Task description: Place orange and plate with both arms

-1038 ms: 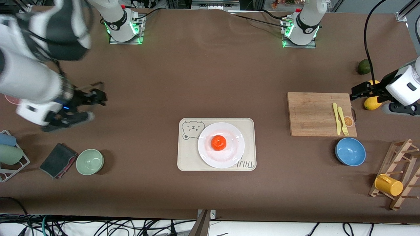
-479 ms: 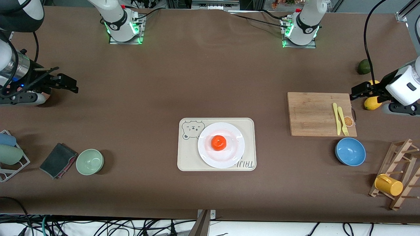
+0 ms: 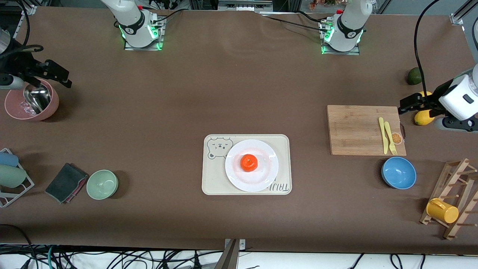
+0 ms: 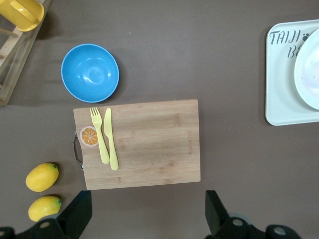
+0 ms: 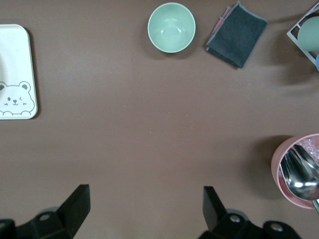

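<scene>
The orange point(image 3: 249, 163) sits in the middle of the white plate point(image 3: 267, 155). The plate rests on a cream tray point(image 3: 213, 180) with a bear drawing, in the middle of the table. My left gripper point(image 3: 405, 105) is open and empty, up over the table at the left arm's end, beside the cutting board. The left wrist view shows its gap point(image 4: 147, 214) over bare table, with the plate's edge point(image 4: 309, 74) on the tray point(image 4: 281, 84). My right gripper point(image 3: 59, 76) is open and empty over the table by a pink bowl; it also shows in the right wrist view point(image 5: 144, 206).
A cutting board point(image 3: 358, 129) with a yellow fork and knife point(image 3: 387, 135), a blue bowl point(image 3: 398, 172), lemons point(image 3: 422, 118), a lime point(image 3: 413, 76) and a mug rack point(image 3: 444, 209) are at the left arm's end. A pink bowl point(image 3: 15, 110), green bowl point(image 3: 102, 184) and dark cloth point(image 3: 66, 182) are at the right arm's end.
My right arm has swung away from the tray toward its end of the table and now hangs by the pink bowl. The left arm, orange and plate have not moved.
</scene>
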You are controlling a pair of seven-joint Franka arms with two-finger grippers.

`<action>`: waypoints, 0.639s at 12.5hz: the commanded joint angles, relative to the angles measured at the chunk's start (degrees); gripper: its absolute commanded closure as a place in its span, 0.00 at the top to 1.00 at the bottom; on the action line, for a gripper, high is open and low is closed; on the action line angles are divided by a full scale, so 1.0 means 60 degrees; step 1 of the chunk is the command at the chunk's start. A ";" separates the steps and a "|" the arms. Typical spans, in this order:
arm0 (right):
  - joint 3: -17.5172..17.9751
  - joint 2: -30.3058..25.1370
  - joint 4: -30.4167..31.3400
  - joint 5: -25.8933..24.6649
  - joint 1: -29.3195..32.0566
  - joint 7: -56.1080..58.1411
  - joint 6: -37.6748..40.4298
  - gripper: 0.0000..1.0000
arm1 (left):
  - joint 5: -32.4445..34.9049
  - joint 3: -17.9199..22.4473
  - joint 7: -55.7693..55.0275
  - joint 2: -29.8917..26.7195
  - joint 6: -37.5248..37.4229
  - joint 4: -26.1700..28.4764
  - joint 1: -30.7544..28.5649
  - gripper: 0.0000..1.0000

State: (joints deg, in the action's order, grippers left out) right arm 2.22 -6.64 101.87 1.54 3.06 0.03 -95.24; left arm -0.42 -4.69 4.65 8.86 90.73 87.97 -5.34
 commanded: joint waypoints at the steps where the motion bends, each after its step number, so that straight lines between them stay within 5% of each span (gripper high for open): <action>1: 0.0098 0.0415 -0.0671 0.0021 -0.0070 0.0009 0.0258 1.00 | -0.0032 -0.0024 0.0046 0.0004 -0.0035 -0.0056 -0.0018 1.00; 3: 0.0083 0.0754 -0.0952 0.0021 -0.0100 -0.0049 0.0171 1.00 | -0.0032 -0.0024 0.0046 0.0004 -0.0035 -0.0056 -0.0018 1.00; 5: -0.0645 0.1148 -0.1301 0.0065 -0.0800 -0.0050 0.0141 1.00 | -0.0032 -0.0024 0.0046 0.0004 -0.0035 -0.0056 -0.0018 1.00; 8: -0.0620 0.1223 -0.1348 0.0065 -0.0730 -0.0064 0.0126 1.00 | -0.0032 -0.0024 0.0046 0.0004 -0.0035 -0.0056 -0.0018 1.00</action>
